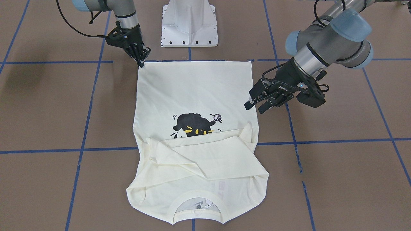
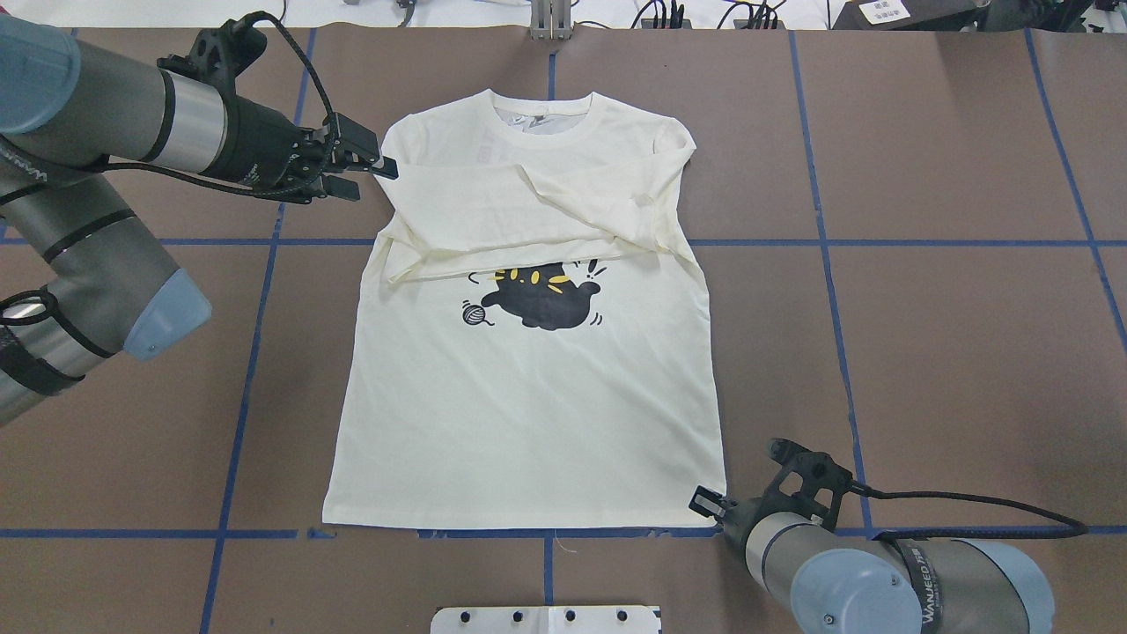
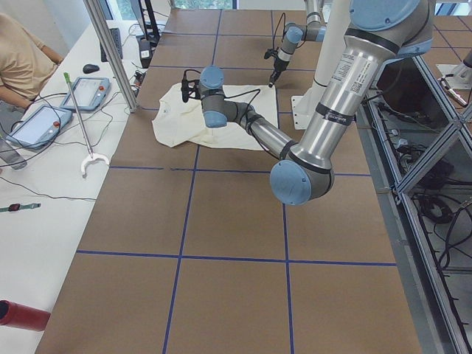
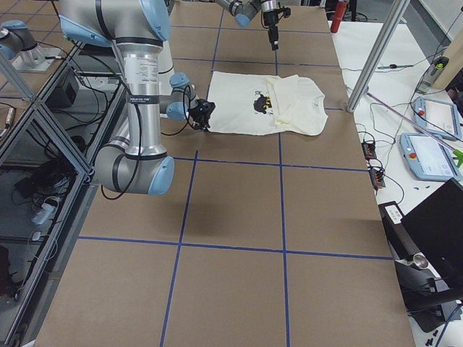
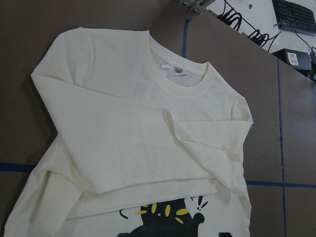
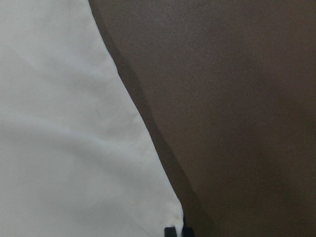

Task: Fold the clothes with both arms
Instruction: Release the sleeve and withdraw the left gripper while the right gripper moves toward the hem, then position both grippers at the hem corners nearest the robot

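Cream shirt (image 2: 528, 396) lies flat, print up. Our right gripper (image 1: 140, 62), jaws narrow, seems to pinch the hem corner (image 2: 715, 515) at its tips. Our left gripper (image 1: 254, 108) hovers wide just outside the shoulder (image 2: 401, 141), likely ready to grasp for a lengthwise fold.

Your left arm (image 2: 106, 132) reaches in with its wrist bent, claw slanting steeply down. The left claw (image 2: 370, 178) has its fingers parted and nothing between them. Your right arm (image 2: 880, 572) is bent steeply downward. The right claw (image 1: 141, 63) points down, fingers drawn together.
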